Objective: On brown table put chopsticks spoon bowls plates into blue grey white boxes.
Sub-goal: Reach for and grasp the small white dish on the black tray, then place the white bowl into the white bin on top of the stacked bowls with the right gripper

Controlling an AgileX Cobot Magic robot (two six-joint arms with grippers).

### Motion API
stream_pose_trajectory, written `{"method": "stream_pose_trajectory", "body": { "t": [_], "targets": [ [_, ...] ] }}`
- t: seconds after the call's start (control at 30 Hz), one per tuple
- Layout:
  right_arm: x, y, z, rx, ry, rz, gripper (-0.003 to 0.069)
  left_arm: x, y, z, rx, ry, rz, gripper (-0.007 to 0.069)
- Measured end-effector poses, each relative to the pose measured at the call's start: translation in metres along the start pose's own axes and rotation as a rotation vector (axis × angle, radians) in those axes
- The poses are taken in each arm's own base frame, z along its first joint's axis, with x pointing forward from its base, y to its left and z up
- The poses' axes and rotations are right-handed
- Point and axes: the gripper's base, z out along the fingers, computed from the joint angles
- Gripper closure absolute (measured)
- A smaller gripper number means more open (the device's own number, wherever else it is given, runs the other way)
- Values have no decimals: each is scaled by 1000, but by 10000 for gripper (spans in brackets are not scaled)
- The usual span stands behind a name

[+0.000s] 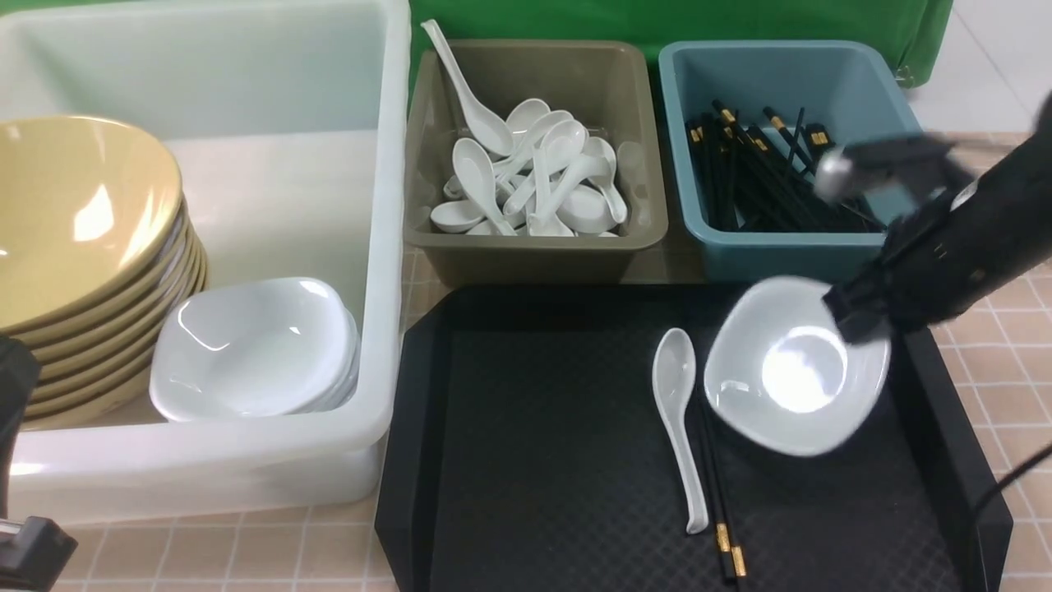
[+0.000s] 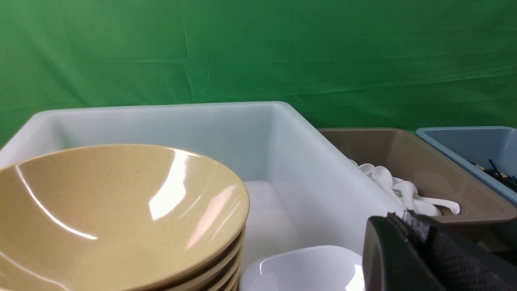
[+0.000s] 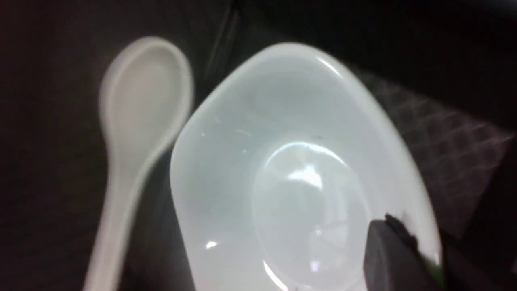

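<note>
My right gripper [image 1: 855,316] [image 3: 404,234] is shut on the rim of a small white plate [image 1: 793,366] [image 3: 291,173], which sits tilted over the black tray [image 1: 534,460]. Beside the plate on the tray lie a white spoon [image 1: 678,411] [image 3: 137,113] and black chopsticks [image 1: 715,493]. The white box [image 1: 386,247] holds a stack of tan bowls [image 1: 82,247] [image 2: 113,214] and stacked white plates [image 1: 255,349] [image 2: 303,268]. My left gripper [image 2: 404,216] is shut on nothing, near the white box's front.
The grey box [image 1: 534,247] holds several spoons and the blue box [image 1: 781,255] several chopsticks, both behind the tray. The brown table [image 1: 246,551] shows around them. A green curtain [image 2: 258,52] hangs at the back.
</note>
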Motion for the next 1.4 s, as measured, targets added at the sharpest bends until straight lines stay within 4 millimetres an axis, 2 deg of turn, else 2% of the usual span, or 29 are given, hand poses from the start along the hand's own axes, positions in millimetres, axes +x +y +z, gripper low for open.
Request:
{"method": "stream_pose_trajectory", "body": {
  "t": [0.1,0.13,0.27,0.33,0.37,0.43,0.47,0.5,0.57,0.67,0.7,0.77,0.8,0.87,0.9,1.03,1.07,1.1,1.17,1.23,1.27,1.3,1.33,1.37,1.4],
  "targets": [
    [-13,37,-29,-133,-141,-74,588,0,0,0,0,0,0,631],
    [-20,57,-37,-214,-202,-125,588,0,0,0,0,0,0,631],
    [-42,125,-44,-449,-402,-236,588,0,0,0,0,0,0,631],
    [-54,166,-37,-535,-527,-283,588,0,0,0,0,0,0,631],
    [-59,179,-32,-537,-573,-296,588,0,0,0,0,0,0,631],
    [-68,213,-15,-538,-639,-367,588,0,0,0,0,0,0,631],
    [-69,213,-13,-534,-641,-358,588,0,0,0,0,0,0,631],
    [-72,230,-1,-520,-657,-398,588,0,0,0,0,0,0,631],
    [-75,250,19,-510,-654,-429,575,0,0,0,0,0,0,631],
    [-77,262,42,-493,-637,-466,500,0,0,0,0,0,0,631],
    [-77,262,46,-488,-636,-471,473,0,0,0,0,0,0,631],
    [-81,257,46,-456,-647,-488,350,0,0,0,0,0,0,631],
    [-83,253,44,-444,-653,-508,319,0,0,0,0,0,0,631],
    [-87,240,31,-428,-657,-563,227,0,0,0,1,1,0,631],
    [-89,229,15,-429,-647,-584,182,0,0,0,1,1,0,631],
    [-86,187,-26,-369,-493,-531,141,0,0,0,1,1,0,631],
    [-82,166,-34,-325,-392,-444,138,0,0,0,0,0,0,631],
    [-76,154,-36,-289,-306,-415,137,0,0,0,0,0,0,631],
    [-62,123,-30,-171,-127,-348,136,0,0,0,0,-1,0,631],
    [-44,100,-12,-93,4,-301,137,0,0,0,0,-1,-1,631],
    [-40,97,-8,-83,22,-290,137,0,0,0,0,-1,-1,631],
    [-27,88,9,-58,70,-261,137,0,0,0,-1,-2,-1,631],
    [-21,85,16,-52,74,-248,137,0,0,0,-1,-2,-1,631],
    [-21,84,18,-49,65,-246,137,0,0,0,-1,-2,-1,631],
    [-12,82,35,-47,59,-218,137,0,0,0,0,-1,-1,631]
  ]
}}
